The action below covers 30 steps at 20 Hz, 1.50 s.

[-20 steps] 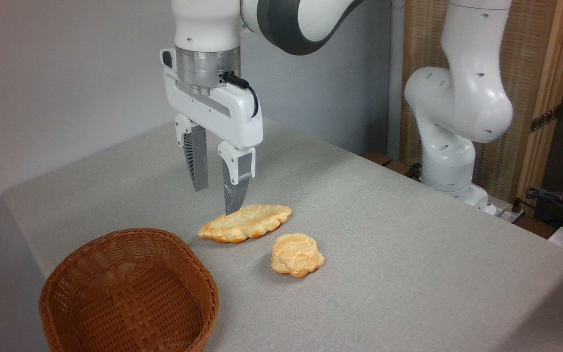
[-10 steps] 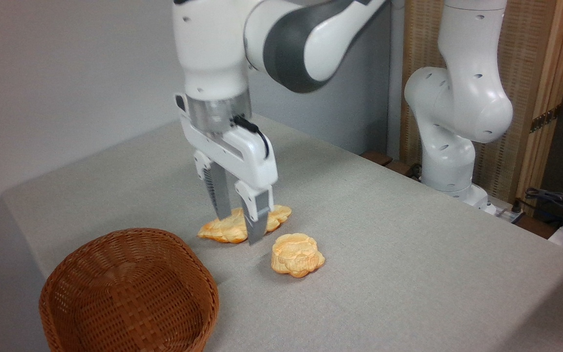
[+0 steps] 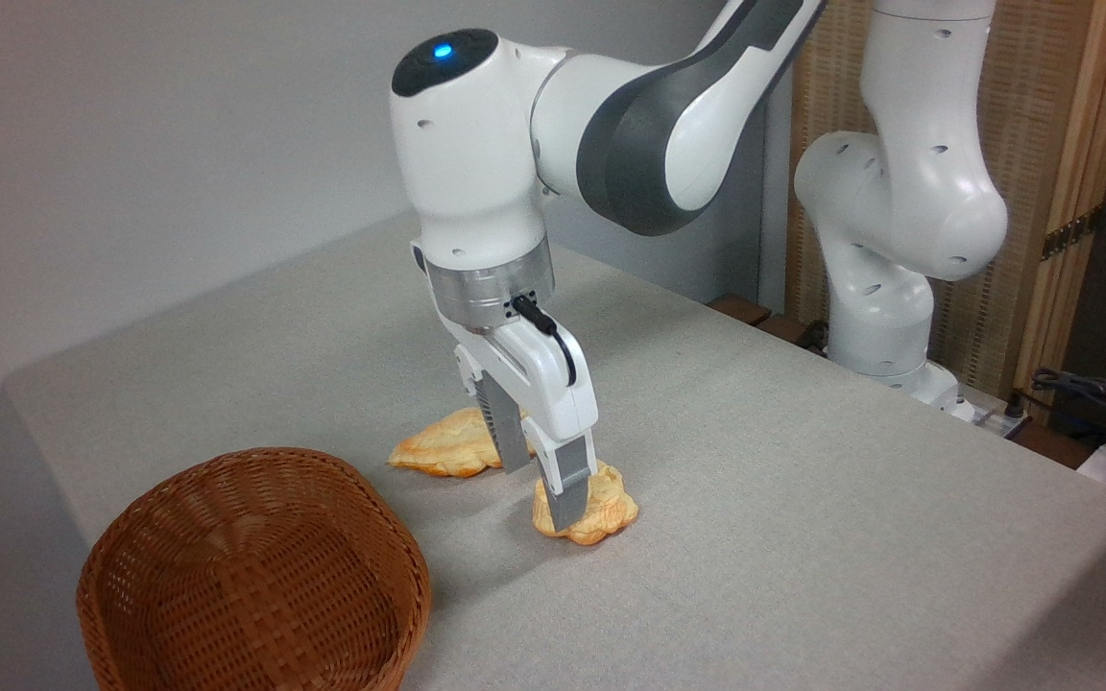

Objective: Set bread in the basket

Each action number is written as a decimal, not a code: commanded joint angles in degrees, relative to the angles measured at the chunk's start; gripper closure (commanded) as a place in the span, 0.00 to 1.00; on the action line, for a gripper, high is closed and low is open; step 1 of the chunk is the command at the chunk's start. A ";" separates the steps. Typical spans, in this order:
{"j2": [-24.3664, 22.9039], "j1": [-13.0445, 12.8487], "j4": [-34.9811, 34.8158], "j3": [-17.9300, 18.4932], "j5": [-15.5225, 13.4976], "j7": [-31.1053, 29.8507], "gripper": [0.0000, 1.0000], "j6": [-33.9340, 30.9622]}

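The bread (image 3: 607, 503), a small lobed golden-orange bun, lies on the grey table (image 3: 803, 557) right of centre. My gripper (image 3: 539, 496) has come down at the bun's left side and stands open. Its near finger (image 3: 565, 485) covers the bun's left front, and the far finger (image 3: 511, 443) sits behind and to the left. Whether the fingers touch the bun I cannot tell. The brown wicker basket (image 3: 255, 455) stands at the lower left with nothing in it, about a hand's width from the bun.
A longer, flatter leaf-shaped bread (image 3: 438, 449) lies just behind my gripper, partly hidden by the fingers. The arm's white base column (image 3: 899, 250) rises at the table's far right edge, with cables (image 3: 1091, 393) beyond it. A wall runs behind the table.
My gripper moved right and down, from above the leaf-shaped bread to the small bun's left side. It stayed open. Neither bread nor the basket has shifted.
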 commanded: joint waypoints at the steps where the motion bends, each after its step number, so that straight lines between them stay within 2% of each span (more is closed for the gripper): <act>1: -0.15 -0.26 -1.36 0.30 1.07 3.14 0.00 -1.09; 7: 1.26 -0.26 -2.41 0.39 1.07 8.67 0.01 -1.01; 10: 1.35 -0.26 -2.41 0.30 1.33 9.12 0.49 -1.01; 11: 1.44 -0.26 -2.41 0.39 1.33 9.12 0.56 -1.01; 21: 1.53 -0.35 -1.97 0.30 1.24 8.94 0.55 -0.92; 25: 1.35 -0.96 2.41 -0.31 -0.24 8.24 0.50 0.48; 28: 1.26 -1.14 3.83 -0.49 -4.46 7.10 0.50 6.53; 30: 1.53 -2.01 3.83 -0.49 -4.91 3.69 0.50 12.24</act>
